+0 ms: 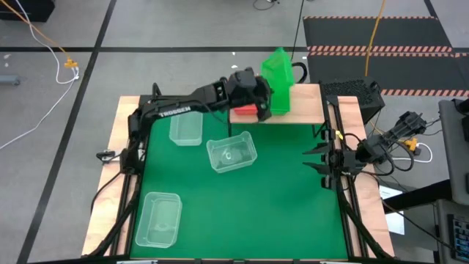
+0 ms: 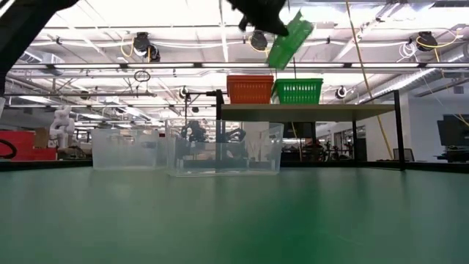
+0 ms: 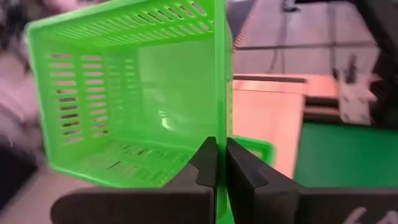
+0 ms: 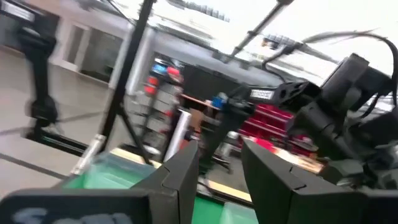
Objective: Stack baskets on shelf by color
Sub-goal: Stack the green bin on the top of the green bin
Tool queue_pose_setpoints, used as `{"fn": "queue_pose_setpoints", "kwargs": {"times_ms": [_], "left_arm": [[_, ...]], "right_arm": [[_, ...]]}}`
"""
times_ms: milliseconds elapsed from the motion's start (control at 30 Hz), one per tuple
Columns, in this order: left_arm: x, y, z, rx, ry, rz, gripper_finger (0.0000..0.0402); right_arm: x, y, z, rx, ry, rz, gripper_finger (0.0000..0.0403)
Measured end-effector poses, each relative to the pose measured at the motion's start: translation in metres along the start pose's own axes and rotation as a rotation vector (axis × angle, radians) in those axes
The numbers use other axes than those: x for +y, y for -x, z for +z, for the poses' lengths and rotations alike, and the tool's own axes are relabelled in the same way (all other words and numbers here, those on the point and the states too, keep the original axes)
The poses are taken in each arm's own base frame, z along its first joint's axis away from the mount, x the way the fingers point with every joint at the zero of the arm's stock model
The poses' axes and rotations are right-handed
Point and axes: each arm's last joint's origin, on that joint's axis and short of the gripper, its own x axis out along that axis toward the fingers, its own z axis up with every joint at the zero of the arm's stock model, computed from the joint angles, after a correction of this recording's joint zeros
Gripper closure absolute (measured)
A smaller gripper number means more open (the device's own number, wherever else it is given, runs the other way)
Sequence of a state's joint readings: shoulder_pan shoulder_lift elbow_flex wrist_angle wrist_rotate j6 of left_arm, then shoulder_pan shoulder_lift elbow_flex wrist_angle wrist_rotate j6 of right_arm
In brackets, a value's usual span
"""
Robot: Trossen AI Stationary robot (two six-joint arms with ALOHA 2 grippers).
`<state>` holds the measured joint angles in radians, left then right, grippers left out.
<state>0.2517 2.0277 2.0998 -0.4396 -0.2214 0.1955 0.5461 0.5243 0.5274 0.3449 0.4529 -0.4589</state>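
Left gripper (image 3: 217,163) pinches a green basket's (image 3: 130,93) wall, tilted above the shelf (image 1: 311,106), orange-red basket (image 1: 245,111) below. Right gripper (image 1: 316,159) waits parted at table's right edge.

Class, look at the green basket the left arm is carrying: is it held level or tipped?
Tipped. In the low view the green basket hangs slanted above the shelf; the left pincer is shut on its wall.
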Motion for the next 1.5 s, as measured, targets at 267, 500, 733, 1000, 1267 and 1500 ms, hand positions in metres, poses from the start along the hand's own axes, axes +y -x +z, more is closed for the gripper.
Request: {"fn": "queue_pose_setpoints", "kwargs": {"times_ms": [267, 500, 733, 1000, 1267, 1500], "left_arm": [[0.002, -0.014, -0.016, -0.012, 0.025, 0.01, 0.0384], [-0.004, -0.016, -0.02, 0.005, 0.023, -0.008, 0.0379], [-0.006, -0.015, -0.014, -0.05, 0.066, -0.006, 0.0385], [-0.008, -0.016, -0.025, 0.046, 0.017, -0.089, 0.0392], [-0.008, -0.015, -0.033, 0.129, -0.023, -0.106, 0.0386], [-0.008, -0.014, -0.036, 0.157, -0.069, -0.081, 0.0362]], "right_arm": [[-0.001, 0.002, -0.001, 0.02, 0.009, -0.012, 0.0287], [-0.002, 0.003, -0.001, 0.021, -0.018, -0.011, 0.0287], [-0.002, 0.003, -0.001, 0.02, -0.034, -0.012, 0.0287], [-0.003, 0.004, 0.0, 0.015, -0.05, -0.014, 0.0287], [-0.003, 0.004, 0.001, 0.002, -0.057, -0.02, 0.0287], [-0.003, 0.004, 0.001, 0.003, -0.057, -0.019, 0.0287]]}}
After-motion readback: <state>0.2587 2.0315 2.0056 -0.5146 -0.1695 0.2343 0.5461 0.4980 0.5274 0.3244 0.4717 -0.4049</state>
